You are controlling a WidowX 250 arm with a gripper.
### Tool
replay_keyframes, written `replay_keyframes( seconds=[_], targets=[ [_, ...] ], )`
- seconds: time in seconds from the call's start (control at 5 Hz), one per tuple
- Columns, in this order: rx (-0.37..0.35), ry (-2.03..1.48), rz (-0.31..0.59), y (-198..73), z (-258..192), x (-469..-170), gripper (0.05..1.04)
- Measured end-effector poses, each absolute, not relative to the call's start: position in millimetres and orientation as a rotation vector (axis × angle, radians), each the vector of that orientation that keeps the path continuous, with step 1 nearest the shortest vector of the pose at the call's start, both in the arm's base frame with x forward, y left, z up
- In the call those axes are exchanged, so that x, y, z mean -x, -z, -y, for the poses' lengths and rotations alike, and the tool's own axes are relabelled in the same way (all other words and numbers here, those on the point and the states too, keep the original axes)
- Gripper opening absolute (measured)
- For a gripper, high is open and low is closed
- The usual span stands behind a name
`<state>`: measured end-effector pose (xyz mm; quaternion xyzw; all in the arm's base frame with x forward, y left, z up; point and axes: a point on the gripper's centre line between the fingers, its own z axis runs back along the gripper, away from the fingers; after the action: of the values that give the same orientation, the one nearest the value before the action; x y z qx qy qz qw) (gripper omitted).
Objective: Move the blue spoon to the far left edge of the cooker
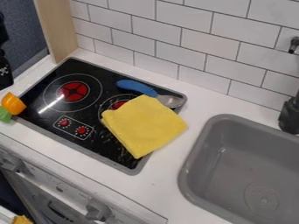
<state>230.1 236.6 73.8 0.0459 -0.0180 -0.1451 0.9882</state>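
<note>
Along the back of the cooker (96, 72), toward its right side, lies the blue spoon (137, 87), its metal bowl by the back right corner and against the yellow cloth (143, 124). At the far left of the view is part of the black robot arm (5, 72); I cannot tell whether the gripper is spread or pressed together. Beside the sink (234, 162), the cloth overhangs the cooker's right edge onto the white counter (169, 175).

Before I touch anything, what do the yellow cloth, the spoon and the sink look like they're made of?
Cloth: soft matte fabric, by its folded layers and rounded edges.
Spoon: blue handle, probably plastic or rubber; bowl grey and shiny, likely metal.
Sink: smooth grey, perhaps moulded plastic, given its rounded corners; I can't be certain.
</note>
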Motion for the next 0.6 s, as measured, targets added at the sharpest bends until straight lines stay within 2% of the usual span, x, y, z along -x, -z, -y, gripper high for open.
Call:
replay_keyframes(
  seconds=[0.2, 0.6],
  targets=[
    [-0.067, 0.296, 0.021, -65, -234, -230, 1.000],
    [-0.066, 0.476, 0.024, -66, -201, -261, 1.000]
  ],
)
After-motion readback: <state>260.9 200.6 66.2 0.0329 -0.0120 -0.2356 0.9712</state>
